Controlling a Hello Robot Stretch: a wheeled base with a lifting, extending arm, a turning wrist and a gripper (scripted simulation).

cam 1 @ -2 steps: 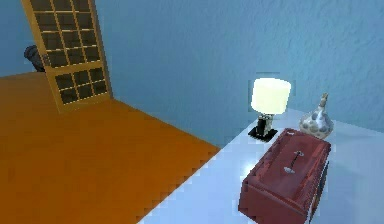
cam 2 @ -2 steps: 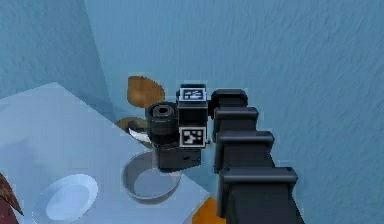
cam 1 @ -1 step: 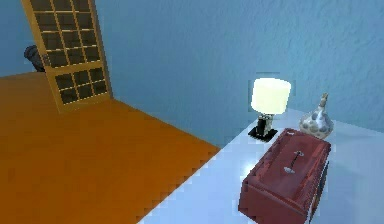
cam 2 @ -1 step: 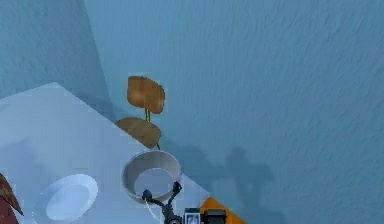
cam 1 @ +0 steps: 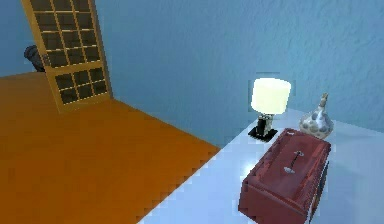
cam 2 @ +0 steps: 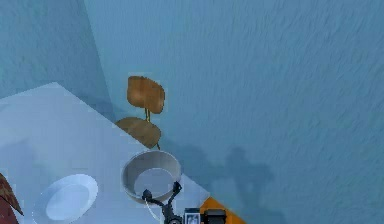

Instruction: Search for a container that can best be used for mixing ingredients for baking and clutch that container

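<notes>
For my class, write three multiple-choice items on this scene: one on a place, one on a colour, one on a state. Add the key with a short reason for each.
1. In the arm side view, where does the deep bowl stand from the flat plate?
A) to its left
B) to its right
C) on top of it

2. What colour is the shade of the lamp?
A) red
B) pale cream
C) green

3. The wooden chair is:
A) upright
B) lying on its side
C) upside down

Key:
1 B, both stand apart on the white table, bowl at the right.
2 B, the shade shows pale against the blue wall.
3 A, its back rises above a level seat.
</notes>
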